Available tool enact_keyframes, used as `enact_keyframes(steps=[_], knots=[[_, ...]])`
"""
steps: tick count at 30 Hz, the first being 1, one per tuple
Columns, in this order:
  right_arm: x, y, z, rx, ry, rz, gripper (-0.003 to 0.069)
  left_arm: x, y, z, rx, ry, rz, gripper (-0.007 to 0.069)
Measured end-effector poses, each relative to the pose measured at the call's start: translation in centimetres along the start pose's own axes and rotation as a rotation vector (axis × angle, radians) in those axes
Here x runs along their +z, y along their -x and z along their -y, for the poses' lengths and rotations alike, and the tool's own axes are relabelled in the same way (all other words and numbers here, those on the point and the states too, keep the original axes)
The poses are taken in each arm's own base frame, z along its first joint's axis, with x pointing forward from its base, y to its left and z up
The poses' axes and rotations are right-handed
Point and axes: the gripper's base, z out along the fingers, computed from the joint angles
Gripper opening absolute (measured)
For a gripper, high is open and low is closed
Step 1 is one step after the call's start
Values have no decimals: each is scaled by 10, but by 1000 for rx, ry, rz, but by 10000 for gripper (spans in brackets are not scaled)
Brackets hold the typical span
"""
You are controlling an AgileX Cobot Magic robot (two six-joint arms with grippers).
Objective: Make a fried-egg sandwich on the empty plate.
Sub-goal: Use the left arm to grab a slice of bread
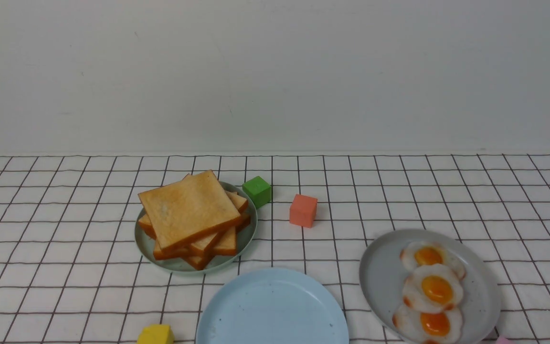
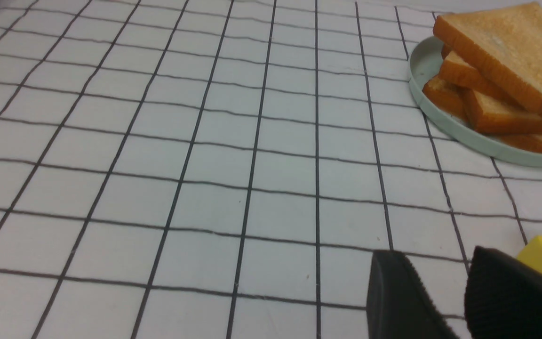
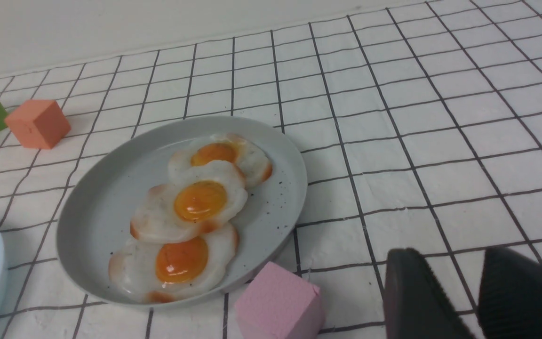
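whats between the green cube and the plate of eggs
The orange cube sits between the green cube and the grey egg plate, nearer the green cube; otherwise bare checked cloth. Clear in the front view, also the right wrist view.

No words, labels, brand marks, numbers or signs can be read anywhere in these three camera views.
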Motion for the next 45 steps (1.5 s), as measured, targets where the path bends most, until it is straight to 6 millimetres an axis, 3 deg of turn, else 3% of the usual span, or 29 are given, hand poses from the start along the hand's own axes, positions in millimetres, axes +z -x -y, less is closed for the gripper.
enact_keyframes(steps=[13, 20, 32, 35, 37, 39, 40, 42, 45], knots=[[-2, 22, -3, -15, 39, 270, 241, -2, 18, 6, 2, -67, 199, 238], [-3, 25, -4, -59, 34, 302, 241, -2, 19, 6, 6, -71, 211, 238], [-14, 48, -9, 250, 169, 535, 241, -19, 54, 16, -300, -271, 565, 238], [-23, 66, -11, 324, 202, 569, 241, -31, 75, 18, -354, -297, 601, 238], [-37, 99, -16, 356, 221, 602, 241, -51, 114, 22, -389, -312, 633, 238], [-46, 122, -19, 363, 226, 614, 241, -57, 135, 24, -407, -308, 618, 238], [-47, 128, -20, 364, 225, 614, 241, -58, 144, 25, -416, -303, 605, 238], [-55, 170, -25, 368, 204, 576, 241, -60, 182, 30, -485, -270, 505, 238], [-58, 203, -29, 358, 153, 488, 241, -42, 204, 33, -593, -183, 276, 238]])
